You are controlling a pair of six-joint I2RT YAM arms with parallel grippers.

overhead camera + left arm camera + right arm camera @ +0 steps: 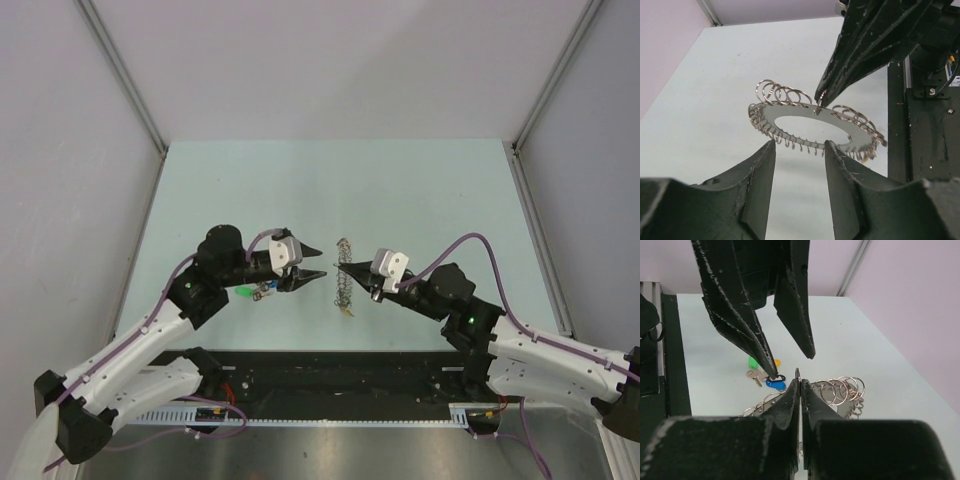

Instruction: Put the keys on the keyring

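Beside the keyring point(344, 280), we see the left end effector point(323, 261) spread and empty; the right end effector point(798, 376) pinches its rim.

We can read no text, number, brand or sign in any of these views. The keyring point(765, 119) shows us only bare metal, and the keys point(759, 375) are too small and blurred for us to make out lettering on their coloured tags. The arm housings point(150, 335) carry nothing we can read.
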